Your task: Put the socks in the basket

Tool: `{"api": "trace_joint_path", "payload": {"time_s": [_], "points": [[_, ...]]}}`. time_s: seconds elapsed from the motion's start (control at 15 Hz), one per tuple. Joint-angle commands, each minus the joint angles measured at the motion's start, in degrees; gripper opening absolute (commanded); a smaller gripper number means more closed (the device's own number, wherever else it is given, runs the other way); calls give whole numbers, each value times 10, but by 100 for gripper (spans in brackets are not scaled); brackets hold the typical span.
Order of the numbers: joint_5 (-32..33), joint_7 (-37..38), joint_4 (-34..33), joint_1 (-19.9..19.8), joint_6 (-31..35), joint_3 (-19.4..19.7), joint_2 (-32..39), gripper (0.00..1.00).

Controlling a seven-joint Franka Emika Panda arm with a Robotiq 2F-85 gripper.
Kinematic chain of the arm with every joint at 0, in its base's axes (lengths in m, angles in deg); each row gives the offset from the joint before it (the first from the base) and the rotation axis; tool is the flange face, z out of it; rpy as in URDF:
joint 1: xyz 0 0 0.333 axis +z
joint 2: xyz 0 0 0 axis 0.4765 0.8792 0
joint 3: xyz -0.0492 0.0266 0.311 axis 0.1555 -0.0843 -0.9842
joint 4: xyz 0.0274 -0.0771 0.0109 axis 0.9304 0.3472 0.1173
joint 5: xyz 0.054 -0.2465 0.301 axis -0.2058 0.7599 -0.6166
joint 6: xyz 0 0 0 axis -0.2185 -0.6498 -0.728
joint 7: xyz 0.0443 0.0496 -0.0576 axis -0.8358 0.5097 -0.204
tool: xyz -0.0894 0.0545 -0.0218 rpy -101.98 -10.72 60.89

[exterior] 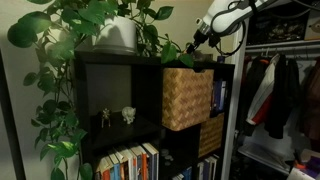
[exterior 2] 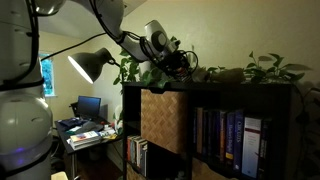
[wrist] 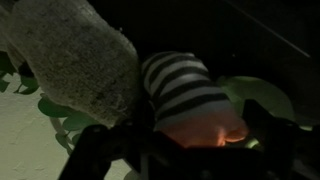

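The gripper [exterior: 196,47] hovers with its jaws spread wide over 2 socks, a striped sock [wrist: 185,92] touching a speckled grey sock [wrist: 80,60], among plant [exterior: 90,20] leaves atop the black shelf [exterior: 100,62], while the basket [exterior: 187,98] sits in the top cubby just below.

The cube-shaped tan wicker basket [exterior: 186,97] looks coarsely woven; the black-and-white striped sock [wrist: 183,88] is soft knit cloth.
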Motion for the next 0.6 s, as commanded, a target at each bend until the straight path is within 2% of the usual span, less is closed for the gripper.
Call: {"api": "trace_joint_path", "payload": {"time_s": [0.0,0.53], "points": [[25,24,-6,-6,3,0,-1,70],[4,28,9,2,-21,-3,-35,16]]}}
